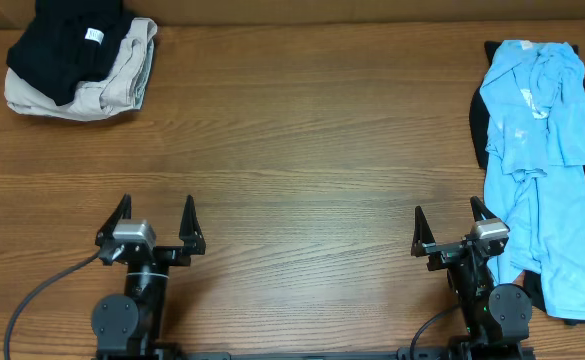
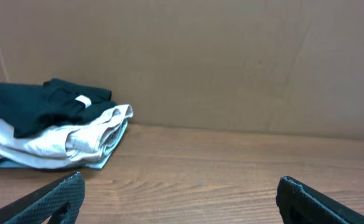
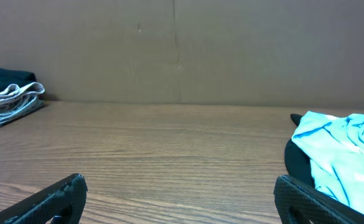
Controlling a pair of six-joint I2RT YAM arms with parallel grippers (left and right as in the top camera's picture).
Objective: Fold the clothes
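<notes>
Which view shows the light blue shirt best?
Overhead: nearly the whole light blue shirt lies spread over a black garment. The right wrist view catches only one end; the left wrist view misses it.

The tabletop point(image 1: 302, 150) is lit evenly and brightly from above, and only thin, soft shadows are cast beside the folded clothes point(image 1: 77, 60) at its far left corner. The wrist views are rendered softer and dimmer.

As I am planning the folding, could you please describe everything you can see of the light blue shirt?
The light blue shirt is soft, thin-looking fabric, unfolded and wrinkled, bunched most at its far end. It lies stretched lengthwise along the right side of the table, resting on a black garment whose edges show beside it.
</notes>
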